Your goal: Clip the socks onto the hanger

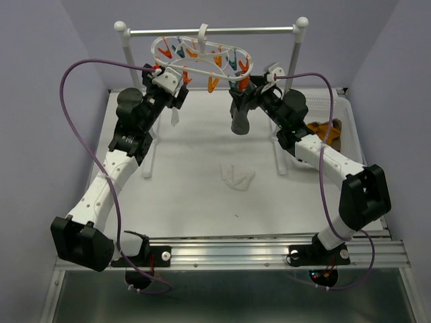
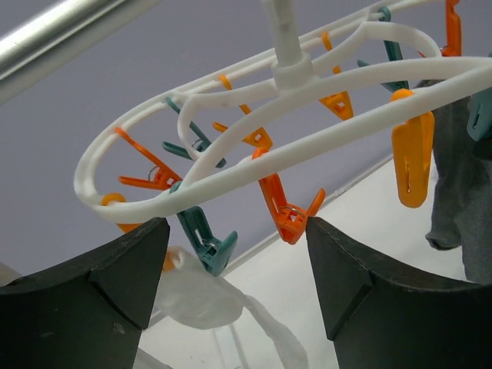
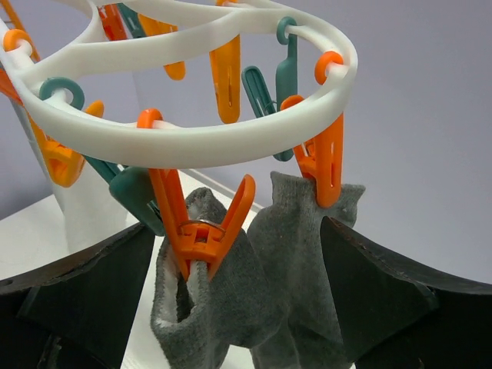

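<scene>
**Upper centre of the overhead view:** the hanger (image 1: 202, 59) hangs by its hook from the rail (image 1: 209, 30).

**Hung items:** the grey socks (image 3: 296, 231) hang from orange clips (image 3: 327, 165) at its right end; whether this is 1 sock or 2 is unclear. A white sock (image 2: 196, 296) dangles at the lower left of the left wrist view.

**Loose items:** a second white sock (image 1: 237, 176) lies mid-frame on the bench (image 1: 188, 202), and a brown sock (image 1: 328, 131) lies at centre right.

**Left tool** (image 2: 237, 231): fingers spread, nothing between.

**Right tool** (image 3: 238, 231): spread, flanking the grey fabric without pinching it.

**Handling:** the socks look light, soft and limp. Take one by the cuff edge so that it feeds into a clip.
</scene>
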### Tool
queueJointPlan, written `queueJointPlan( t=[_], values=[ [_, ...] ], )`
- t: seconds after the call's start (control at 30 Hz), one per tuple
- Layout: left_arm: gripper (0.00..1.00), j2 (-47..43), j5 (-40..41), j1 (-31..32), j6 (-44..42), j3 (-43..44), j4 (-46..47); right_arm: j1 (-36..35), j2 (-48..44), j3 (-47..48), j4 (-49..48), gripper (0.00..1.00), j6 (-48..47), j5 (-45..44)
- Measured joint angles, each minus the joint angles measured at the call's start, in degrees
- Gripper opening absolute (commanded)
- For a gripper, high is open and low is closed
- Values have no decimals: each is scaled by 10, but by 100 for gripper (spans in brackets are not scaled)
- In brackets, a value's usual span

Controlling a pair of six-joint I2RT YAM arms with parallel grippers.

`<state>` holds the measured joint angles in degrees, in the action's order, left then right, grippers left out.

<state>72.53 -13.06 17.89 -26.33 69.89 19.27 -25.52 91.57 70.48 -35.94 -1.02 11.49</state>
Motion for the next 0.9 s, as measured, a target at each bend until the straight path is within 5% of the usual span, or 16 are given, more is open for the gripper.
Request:
queueJointPlan(
  t=[0.47, 0.7, 0.9],
  values=[
    [70, -5, 7, 0, -6, 0, 21, 3, 0, 0, 6, 91, 5, 12],
    [94, -13, -27, 0, 18, -16, 12, 4, 0, 0, 32, 95, -3, 17],
    [99, -124, -50, 0, 111, -122, 11, 4, -41, -8, 143, 100, -83, 108]
  ],
)
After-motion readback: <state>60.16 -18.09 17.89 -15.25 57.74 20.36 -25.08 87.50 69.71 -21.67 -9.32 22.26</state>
